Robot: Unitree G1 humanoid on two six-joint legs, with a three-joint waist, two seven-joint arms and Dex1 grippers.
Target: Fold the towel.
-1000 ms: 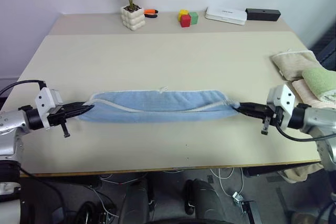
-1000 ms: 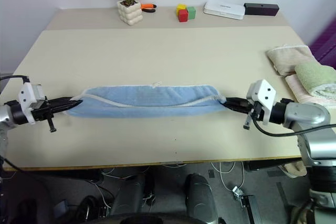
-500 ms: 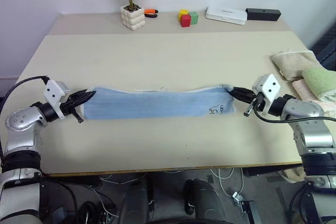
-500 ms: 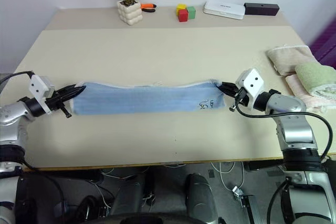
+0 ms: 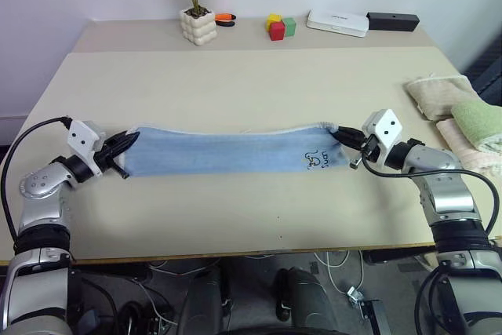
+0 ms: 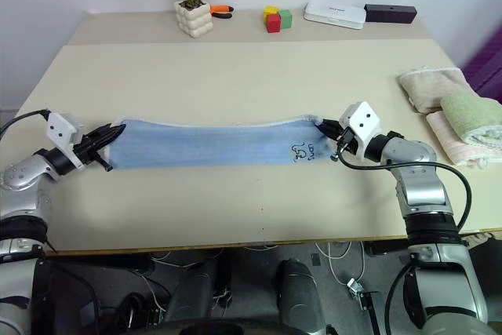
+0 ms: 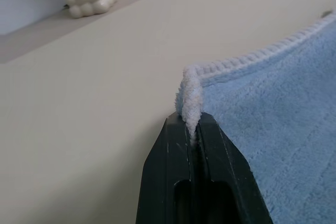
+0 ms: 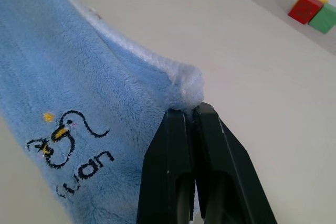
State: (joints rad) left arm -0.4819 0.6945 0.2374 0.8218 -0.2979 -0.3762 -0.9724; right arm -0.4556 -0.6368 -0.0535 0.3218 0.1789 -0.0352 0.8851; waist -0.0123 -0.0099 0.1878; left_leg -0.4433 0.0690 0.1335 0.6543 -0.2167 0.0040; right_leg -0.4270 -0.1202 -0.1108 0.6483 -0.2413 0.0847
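towel (image 5: 227,151): light blue, lying as a long narrow band across the near half of the bench (image 5: 251,76), penguin mark at its 3 o'clock end.
left gripper (image 5: 125,144): clamped on the towel's 9 o'clock corner, white trim pinched between the fingers.
right gripper (image 5: 343,134): clamped on the 3 o'clock corner.
done: one lengthwise fold appears laid.
left: release, then fold end over end, as I judge it.

Towel (image 5: 227,151) flipped over away from robot: now one flat band, cartoon mark (image 5: 317,160) up. Left gripper (image 5: 128,141), right gripper (image 5: 339,132) carried forward, inward.
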